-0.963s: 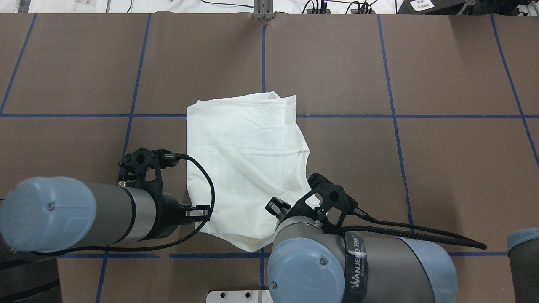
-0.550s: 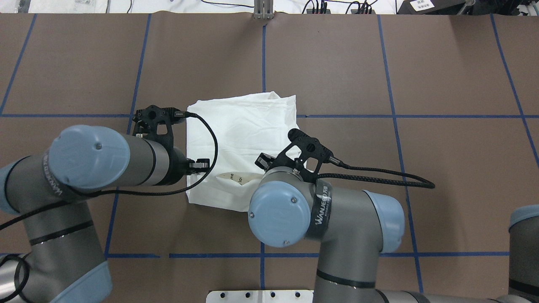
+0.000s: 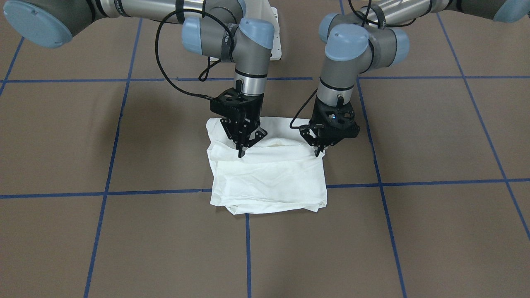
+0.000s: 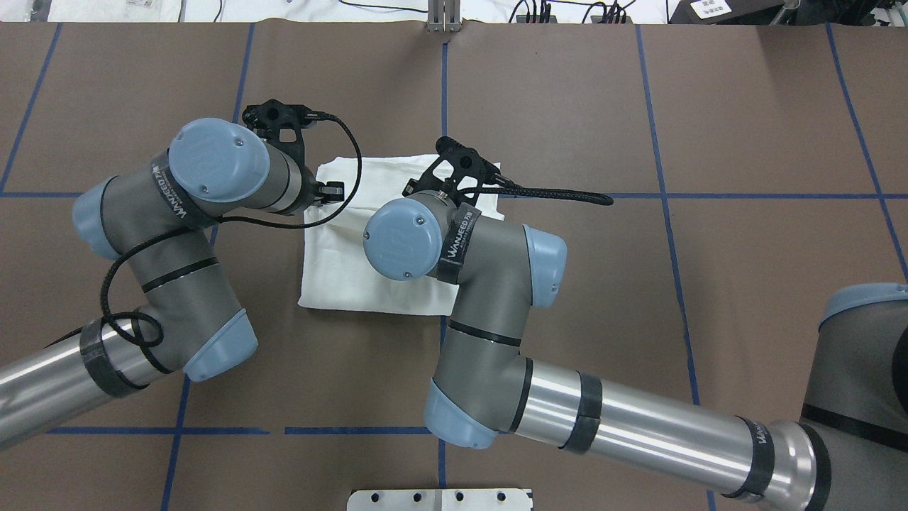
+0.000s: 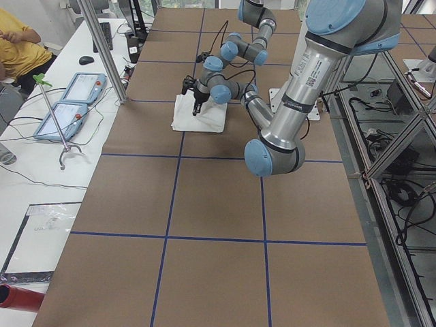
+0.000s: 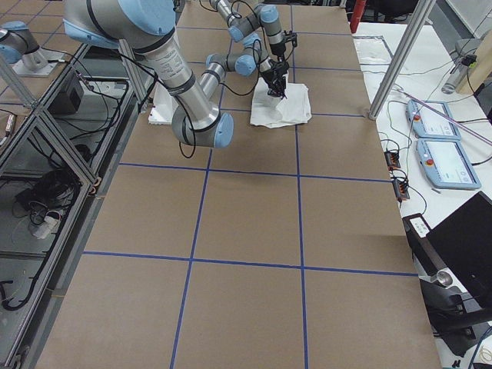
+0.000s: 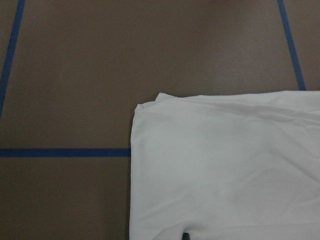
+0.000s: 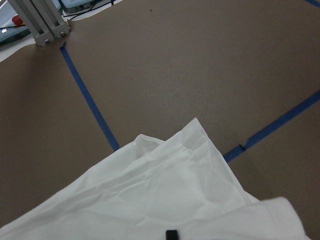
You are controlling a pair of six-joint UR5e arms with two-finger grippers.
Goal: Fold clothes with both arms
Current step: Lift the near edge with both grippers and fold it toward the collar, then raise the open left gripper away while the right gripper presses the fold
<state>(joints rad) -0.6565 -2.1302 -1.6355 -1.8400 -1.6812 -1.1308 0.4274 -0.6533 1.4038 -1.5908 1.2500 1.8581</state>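
At mid desk [image 3: 414, 136], left hand [image 3: 319, 150] and right hand [image 3: 241, 151] clamped on shirt [image 3: 269, 182] fold edge; far hem ahead of both

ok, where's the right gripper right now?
Front-facing view, left of centre: the right gripper points tip-down onto the folded-over edge of the shirt, robot side, level with the left gripper.

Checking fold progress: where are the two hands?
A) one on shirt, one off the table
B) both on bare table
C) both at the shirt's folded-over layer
C: right hand and left hand both meet the upper layer of the white shirt, front view.
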